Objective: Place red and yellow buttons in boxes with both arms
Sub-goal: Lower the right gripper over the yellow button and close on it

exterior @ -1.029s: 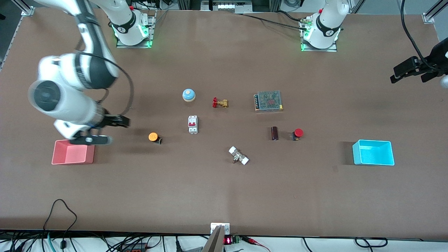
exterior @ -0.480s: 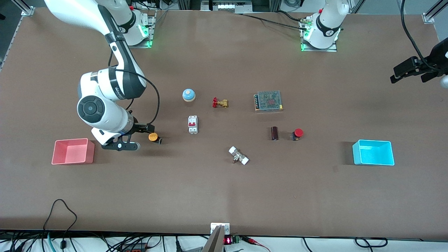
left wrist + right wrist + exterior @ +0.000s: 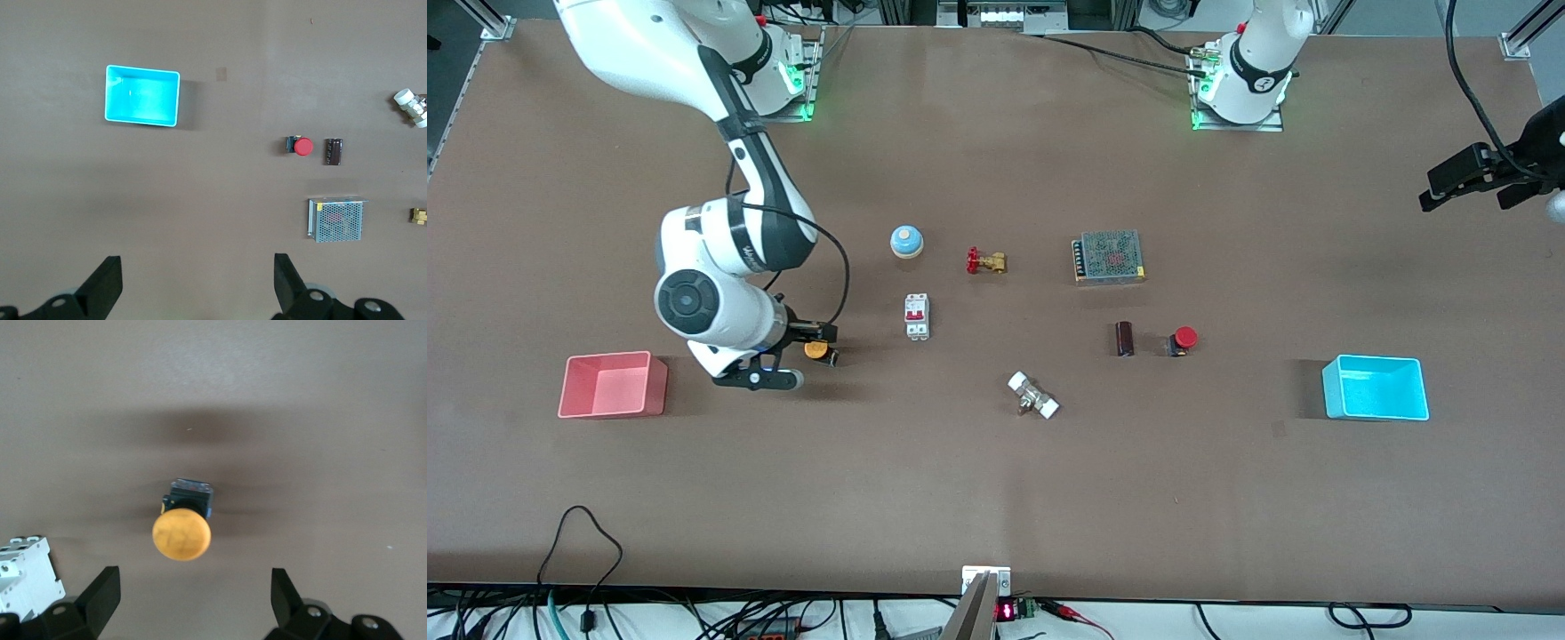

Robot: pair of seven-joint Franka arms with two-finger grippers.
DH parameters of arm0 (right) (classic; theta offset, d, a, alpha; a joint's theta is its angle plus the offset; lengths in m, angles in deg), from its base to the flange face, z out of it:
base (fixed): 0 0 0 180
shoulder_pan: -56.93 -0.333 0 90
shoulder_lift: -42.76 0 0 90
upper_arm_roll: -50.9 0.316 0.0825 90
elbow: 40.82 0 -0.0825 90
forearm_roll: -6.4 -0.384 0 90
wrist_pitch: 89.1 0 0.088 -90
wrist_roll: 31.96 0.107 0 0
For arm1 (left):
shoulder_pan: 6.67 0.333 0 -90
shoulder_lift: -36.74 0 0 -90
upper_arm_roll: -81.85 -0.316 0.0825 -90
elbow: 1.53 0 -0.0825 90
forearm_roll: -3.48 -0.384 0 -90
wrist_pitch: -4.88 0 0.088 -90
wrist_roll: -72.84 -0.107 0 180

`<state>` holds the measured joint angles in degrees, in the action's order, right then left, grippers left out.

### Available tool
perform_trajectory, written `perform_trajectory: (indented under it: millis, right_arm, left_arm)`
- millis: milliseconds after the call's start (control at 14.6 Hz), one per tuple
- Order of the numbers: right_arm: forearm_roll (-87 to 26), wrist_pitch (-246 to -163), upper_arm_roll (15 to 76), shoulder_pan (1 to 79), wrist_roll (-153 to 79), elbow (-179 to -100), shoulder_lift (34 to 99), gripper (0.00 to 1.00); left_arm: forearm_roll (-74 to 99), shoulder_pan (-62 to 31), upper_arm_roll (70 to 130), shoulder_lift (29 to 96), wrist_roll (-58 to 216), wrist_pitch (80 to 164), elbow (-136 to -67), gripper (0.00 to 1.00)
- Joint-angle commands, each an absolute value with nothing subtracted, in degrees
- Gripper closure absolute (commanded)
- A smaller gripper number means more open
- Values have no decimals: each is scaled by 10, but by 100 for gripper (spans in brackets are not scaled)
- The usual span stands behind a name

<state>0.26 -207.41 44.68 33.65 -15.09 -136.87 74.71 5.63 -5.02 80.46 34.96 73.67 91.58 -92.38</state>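
The right gripper (image 3: 811, 340) hangs over the yellow button (image 3: 815, 349), jaws wide and empty. The button lies on the table between the pink box (image 3: 612, 384) and a white breaker (image 3: 917, 316). To grasp it well, centre the jaws on the black base, descend straight, and close below the cap. The left gripper (image 3: 1485, 173) waits high, jaws wide; the red button (image 3: 1184, 339) sits near the cyan box (image 3: 1375, 388)
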Motion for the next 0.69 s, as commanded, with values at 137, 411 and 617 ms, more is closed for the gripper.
perform_trajectory:
  millis: [137, 411, 617]
  right_arm:
    - [-7, -2099, 444, 330, -147, -1356, 776, 0]
    - [-8, -2104, 444, 334, -146, -1336, 801, 0]
    - [-8, -2105, 444, 332, -145, -1335, 811, 0]
  left_arm:
    - [73, -47, 806, 357, 731, 912, -907, 0]
    - [72, -47, 806, 365, 732, 915, -908, 0]
    - [73, -50, 827, 397, 738, 963, -931, 0]
